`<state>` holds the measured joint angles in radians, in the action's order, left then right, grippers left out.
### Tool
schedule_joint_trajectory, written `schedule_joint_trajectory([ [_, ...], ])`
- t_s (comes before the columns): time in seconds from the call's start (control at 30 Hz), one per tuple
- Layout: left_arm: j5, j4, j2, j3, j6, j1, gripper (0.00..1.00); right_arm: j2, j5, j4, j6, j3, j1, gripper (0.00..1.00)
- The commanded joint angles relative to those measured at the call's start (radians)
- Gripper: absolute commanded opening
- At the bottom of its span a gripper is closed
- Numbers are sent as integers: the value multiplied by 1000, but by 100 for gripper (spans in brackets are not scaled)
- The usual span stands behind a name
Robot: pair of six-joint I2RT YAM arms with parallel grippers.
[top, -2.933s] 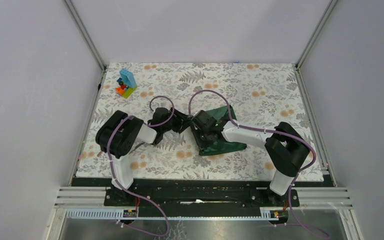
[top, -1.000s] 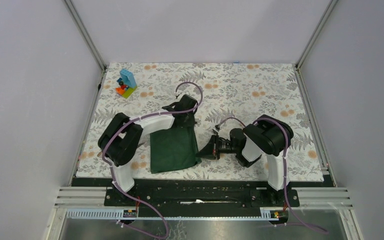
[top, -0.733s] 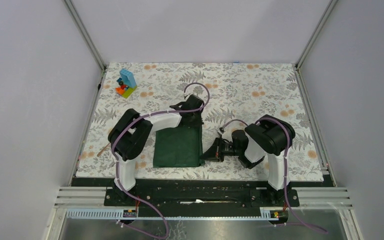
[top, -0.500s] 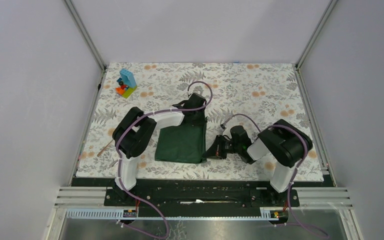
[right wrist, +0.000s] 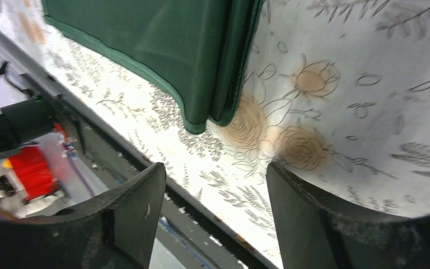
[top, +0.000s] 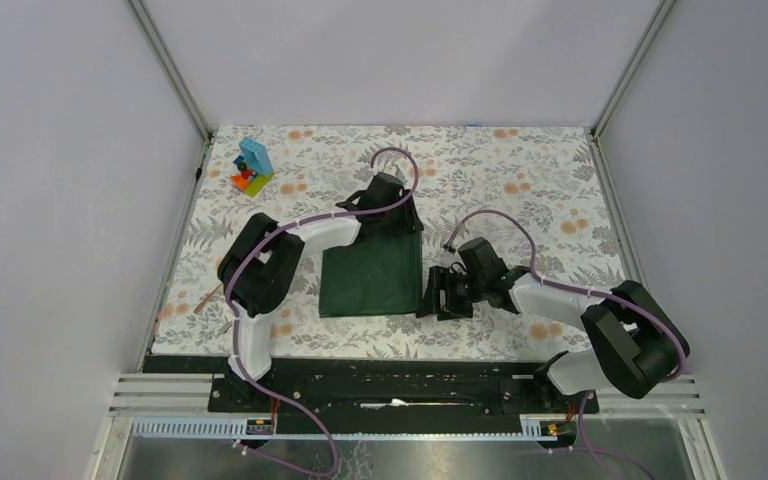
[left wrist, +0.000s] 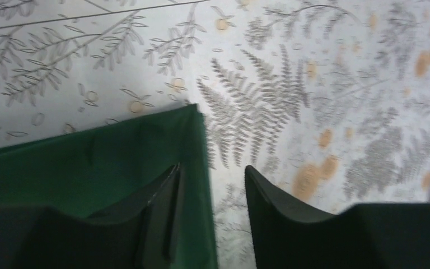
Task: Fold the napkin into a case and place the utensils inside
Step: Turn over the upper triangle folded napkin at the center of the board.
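Top external: napkin (top: pixel 372 280) seemingly farther right.

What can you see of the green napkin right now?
The napkin is dark green matte cloth with a stitched hem, folded flat into a rough rectangle, layers showing at its near right corner. It lies on the floral table covering. The open left gripper straddles its far right corner; the open right gripper sits beside its near right corner, seemingly clear of it.
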<state>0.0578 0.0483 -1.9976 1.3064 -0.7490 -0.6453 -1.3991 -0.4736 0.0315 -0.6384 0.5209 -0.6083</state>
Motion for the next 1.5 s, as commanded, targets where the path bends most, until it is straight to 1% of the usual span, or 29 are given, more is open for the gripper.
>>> schedule_joint_trajectory([
  [0.0,103,-39,143,-3,20,9,54,-10,168,-223,161,86,-5,77],
  [0.07,132,-29,194,-36,20,30,57,-21,186,-215,178,127,-4,81],
  [0.13,179,-42,264,-91,16,65,59,-64,163,-168,165,158,-4,81],
  [0.23,237,-45,403,-209,11,135,62,-126,121,-81,72,181,-7,74],
  [0.33,274,-20,556,-334,24,215,64,-122,151,-41,-3,168,-10,66],
  [0.47,297,65,740,-471,53,279,65,-155,153,-44,5,168,-11,54],
  [0.5,300,97,776,-494,62,282,65,-163,154,-48,17,166,-11,53],
  [0.6,295,176,868,-522,88,287,65,-190,125,-60,50,172,-12,48],
  [0.7,295,204,940,-534,90,288,65,-216,103,-91,87,194,-10,40],
  [0.8,266,234,976,-525,96,289,65,-243,47,-124,139,222,-6,36],
  [0.83,253,240,983,-522,99,291,65,-258,27,-145,160,240,-2,33],
  [0.9,246,248,993,-516,103,297,65,-283,19,-191,206,267,5,28],
  [0.97,248,254,998,-509,103,300,65,-289,14,-225,234,282,20,24],
  [1.07,251,268,1009,-501,109,303,65,-298,-22,-286,275,302,61,15],
  [1.17,250,274,1018,-498,112,306,65,-321,-25,-369,318,330,111,8],
  [1.2,251,274,1020,-499,112,306,66,-333,-23,-401,327,343,134,7],
  [1.33,268,268,1016,-502,107,308,66,-392,53,-555,368,429,191,6],
  [1.4,281,265,1015,-505,105,309,66,-404,133,-611,390,474,204,6],
  [1.47,292,263,1015,-506,102,308,66,-416,251,-673,423,534,207,7],
])
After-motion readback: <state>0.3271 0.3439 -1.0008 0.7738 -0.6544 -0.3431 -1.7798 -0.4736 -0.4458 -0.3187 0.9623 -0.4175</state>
